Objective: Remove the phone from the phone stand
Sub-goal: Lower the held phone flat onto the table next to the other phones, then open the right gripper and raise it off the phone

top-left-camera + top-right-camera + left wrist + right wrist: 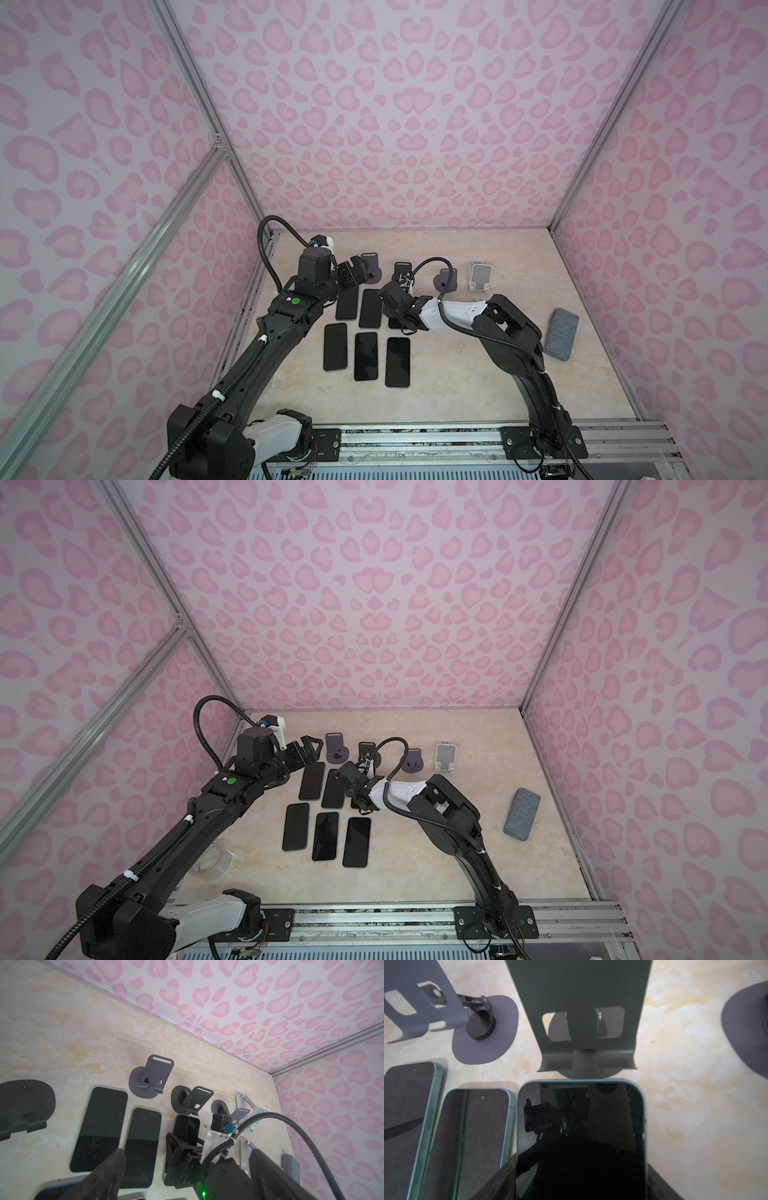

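A dark-screened phone (581, 1126) with a pale green rim lies flat on the table just in front of the dark green phone stand (583, 1001), whose cradle holds nothing. The phone (186, 1132) and the stand (199, 1098) also show in the left wrist view. My right gripper (581, 1162) straddles the phone's long edges; in a top view it (409, 326) covers most of the phone. Whether its fingers press the phone I cannot tell. My left gripper (363, 268) hangs open and holds nothing, near the back-left grey stand (371, 266).
Several other dark phones (365, 355) lie flat in two rows left of the right gripper. Behind them stands a grey stand (445, 278), and at the back right a white stand (481, 276). A grey felt pouch (562, 332) lies at the right. A clear tape roll (208, 860) sits under the left arm.
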Tool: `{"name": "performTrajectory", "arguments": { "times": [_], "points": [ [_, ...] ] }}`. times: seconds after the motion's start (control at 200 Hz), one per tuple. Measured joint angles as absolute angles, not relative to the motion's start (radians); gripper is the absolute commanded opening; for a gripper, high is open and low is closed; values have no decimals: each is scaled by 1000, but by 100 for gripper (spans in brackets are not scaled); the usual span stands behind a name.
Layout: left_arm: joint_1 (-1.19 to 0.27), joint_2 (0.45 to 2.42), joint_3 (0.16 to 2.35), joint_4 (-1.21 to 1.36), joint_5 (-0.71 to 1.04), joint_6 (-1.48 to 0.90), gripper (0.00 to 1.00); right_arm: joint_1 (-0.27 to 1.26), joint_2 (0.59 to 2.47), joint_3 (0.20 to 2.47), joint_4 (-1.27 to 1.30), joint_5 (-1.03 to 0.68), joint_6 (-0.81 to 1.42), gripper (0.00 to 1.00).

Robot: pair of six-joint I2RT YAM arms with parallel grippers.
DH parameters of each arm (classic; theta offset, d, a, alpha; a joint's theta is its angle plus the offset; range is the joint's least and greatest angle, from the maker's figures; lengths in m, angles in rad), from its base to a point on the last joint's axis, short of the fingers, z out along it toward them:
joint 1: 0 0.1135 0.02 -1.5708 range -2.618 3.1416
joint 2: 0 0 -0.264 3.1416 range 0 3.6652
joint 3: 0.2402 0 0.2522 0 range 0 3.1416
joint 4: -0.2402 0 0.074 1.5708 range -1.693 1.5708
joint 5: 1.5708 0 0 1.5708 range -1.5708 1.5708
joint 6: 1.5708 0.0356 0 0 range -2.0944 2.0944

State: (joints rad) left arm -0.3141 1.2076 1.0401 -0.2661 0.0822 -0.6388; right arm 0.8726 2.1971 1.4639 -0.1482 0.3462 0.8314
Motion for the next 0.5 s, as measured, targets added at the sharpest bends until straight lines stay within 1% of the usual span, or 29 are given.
{"name": "performTrajectory", "arguments": {
  "times": [0.27,0.5],
  "points": [
    [-314,1208,1040,-266,83,-639,96,875,2170,1450,-165,288,843,78],
    [-314,1208,1040,-265,83,-639,96,872,2162,1450,-183,274,846,77]
  ]
}}
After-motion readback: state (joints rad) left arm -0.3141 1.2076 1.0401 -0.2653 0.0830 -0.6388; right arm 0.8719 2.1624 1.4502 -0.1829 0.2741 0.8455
